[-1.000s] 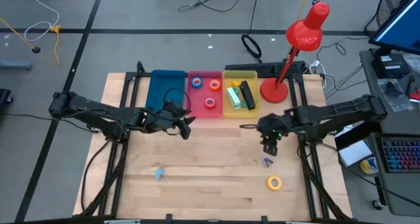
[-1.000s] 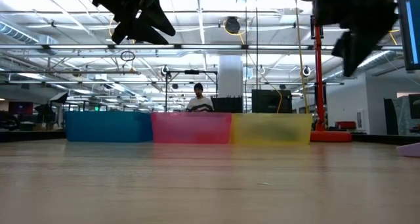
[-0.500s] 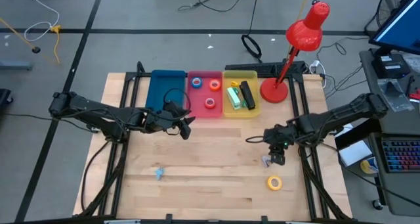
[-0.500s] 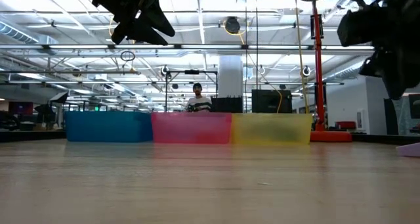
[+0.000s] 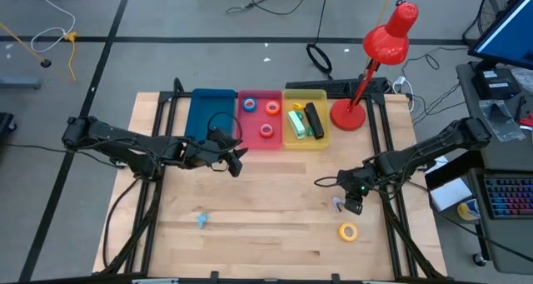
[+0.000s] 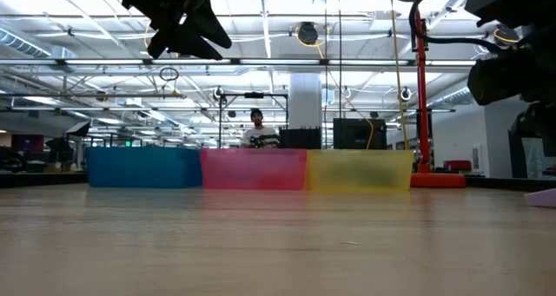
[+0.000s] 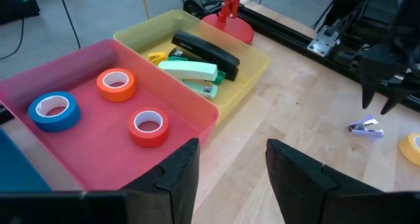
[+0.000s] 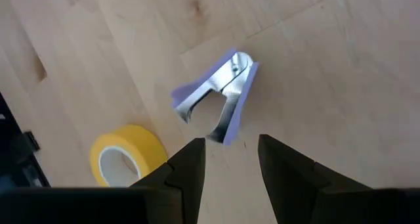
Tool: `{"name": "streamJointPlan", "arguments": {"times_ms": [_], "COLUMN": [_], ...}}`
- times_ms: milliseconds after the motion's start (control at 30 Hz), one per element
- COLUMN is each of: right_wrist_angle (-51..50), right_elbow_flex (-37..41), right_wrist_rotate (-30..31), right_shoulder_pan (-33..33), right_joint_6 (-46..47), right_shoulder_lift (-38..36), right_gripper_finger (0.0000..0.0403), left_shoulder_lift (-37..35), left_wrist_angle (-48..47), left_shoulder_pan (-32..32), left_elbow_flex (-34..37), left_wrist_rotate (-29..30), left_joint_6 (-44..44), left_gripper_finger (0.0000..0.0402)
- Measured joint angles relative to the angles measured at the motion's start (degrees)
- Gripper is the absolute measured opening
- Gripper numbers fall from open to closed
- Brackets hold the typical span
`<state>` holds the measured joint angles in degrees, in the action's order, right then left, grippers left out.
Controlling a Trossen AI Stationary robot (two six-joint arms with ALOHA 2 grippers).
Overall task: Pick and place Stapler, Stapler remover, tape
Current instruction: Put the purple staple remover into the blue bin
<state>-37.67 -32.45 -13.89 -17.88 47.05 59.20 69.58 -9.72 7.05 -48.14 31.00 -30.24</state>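
Purple staple remover (image 8: pixel 220 96) lying on the wooden surface (image 5: pixel 266 209), right end effector (image 8: pixel 226 159) poised over it.

The remover is seen just beyond the right end effector's parted fingers (image 8: pixel 186 168), ungrasped, with the yellow tape (image 8: pixel 125 154) close beside it. Blue tape (image 7: pixel 54 110), orange tape (image 7: pixel 116 84) and red tape (image 7: pixel 148 127) are held in the pink bin (image 7: pixel 72 63); a black stapler (image 7: pixel 205 51) and a mint stapler (image 7: pixel 187 70) are held in the yellow bin (image 7: pixel 256 53) next to it. The left end effector (image 7: pixel 230 165) is held released and empty, near the pink bin.
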Motion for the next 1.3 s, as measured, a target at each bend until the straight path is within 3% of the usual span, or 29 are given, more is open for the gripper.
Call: {"name": "streamJointPlan", "arguments": {"times_ms": [600, 1067, 1300], "right_wrist_angle": [1.8, 16.8, 17.8], "right_elbow_flex": [1.5, 10.6, 11.2], "right_wrist_rotate": [2.2, 0.1, 0.3], "right_shoulder_pan": [0.1, 0.0, 0.0], "right_joint_6": [0.4, 8.4, 9.2], "right_shoulder_lift": [0.0, -0.1, -0.1], "right_gripper_finger": [0.0130, 0.0130, 0.0126], "left_shoulder_lift": [0.0, 0.0, 0.0], "left_wrist_angle": [-1.0, -1.1, -1.2], "left_shoulder_pan": [0.0, 0.0, 0.0], "left_elbow_flex": [0.0, 0.0, 0.0], "left_wrist_rotate": [0.0, 0.0, 0.0], "left_joint_6": [0.0, 0.0, 0.0], "left_gripper_finger": [0.0177, 0.0177, 0.0177]}}
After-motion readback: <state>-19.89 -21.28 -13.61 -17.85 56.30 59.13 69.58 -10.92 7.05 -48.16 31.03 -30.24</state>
